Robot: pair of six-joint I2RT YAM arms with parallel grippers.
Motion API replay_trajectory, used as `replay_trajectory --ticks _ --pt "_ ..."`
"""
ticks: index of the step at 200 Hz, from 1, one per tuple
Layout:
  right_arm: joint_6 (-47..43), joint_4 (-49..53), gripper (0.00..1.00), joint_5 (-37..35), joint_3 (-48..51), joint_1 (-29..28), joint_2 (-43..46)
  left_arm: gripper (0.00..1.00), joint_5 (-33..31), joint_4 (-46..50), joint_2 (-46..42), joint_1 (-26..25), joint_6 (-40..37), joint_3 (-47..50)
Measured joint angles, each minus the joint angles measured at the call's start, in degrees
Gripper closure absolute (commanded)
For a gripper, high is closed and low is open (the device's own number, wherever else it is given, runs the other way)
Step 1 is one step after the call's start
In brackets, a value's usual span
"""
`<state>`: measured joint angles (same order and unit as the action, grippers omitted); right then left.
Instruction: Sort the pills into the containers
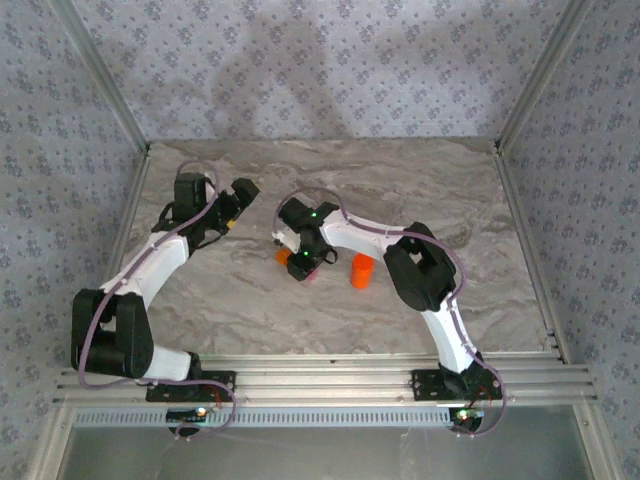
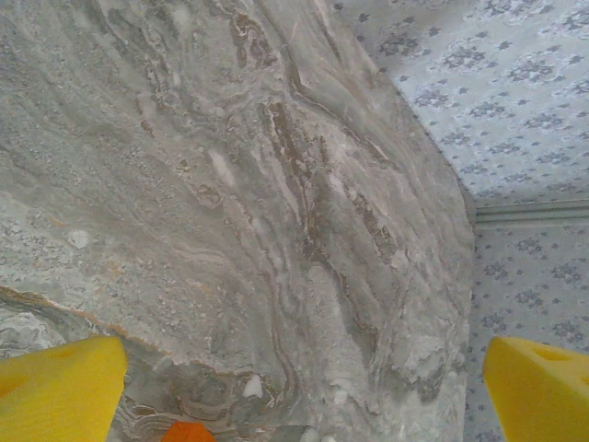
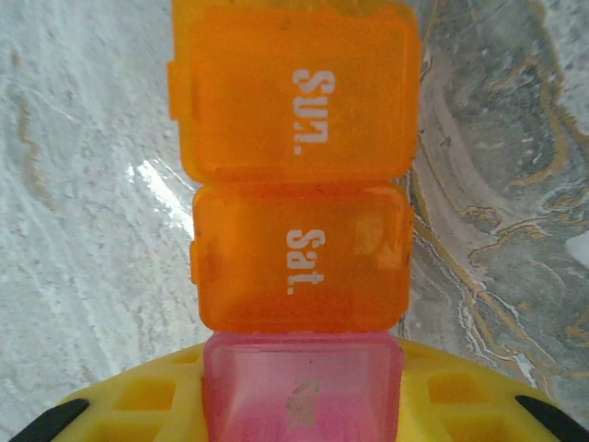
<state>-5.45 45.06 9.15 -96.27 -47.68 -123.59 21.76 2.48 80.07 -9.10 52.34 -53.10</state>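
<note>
Slippage is my main worry. The right pincer [image 3: 299, 410] is closed on only the pink end of the containers [image 3: 299, 267]. The orange part marked "Sat." and a further orange panel marked "Sun." stick out well beyond its grip. If I swing the arm fast, I judge that overhang could lever the piece loose or twist it askew. A tilt might also spill whatever is inside, and I cannot tell whether the lids are latched.

The bottle [image 1: 360, 271] stands near, so a careless sweep could knock it over. From above, the containers lie just beside the bottle, on its left-arm side. I cannot tell whether they rest on the worktop [image 1: 450, 190] or hang just above it.

The left pincer [image 2: 294, 396] is fully open and holds nothing. It sits farther from the bottle on that same side, over bare worktop.
</note>
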Motion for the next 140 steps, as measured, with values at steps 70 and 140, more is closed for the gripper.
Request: replay_trajectory --ticks 70,140 --pt "-1.7 0.6 0.69 -2.7 -0.1 -0.6 -1.1 0.01 -0.2 0.0 0.8 -0.3 0.0 0.0" --pt "-2.5 3.2 0.38 -5.2 -0.2 -0.7 -1.1 0.01 0.1 -1.2 0.9 -0.4 0.0 0.0"
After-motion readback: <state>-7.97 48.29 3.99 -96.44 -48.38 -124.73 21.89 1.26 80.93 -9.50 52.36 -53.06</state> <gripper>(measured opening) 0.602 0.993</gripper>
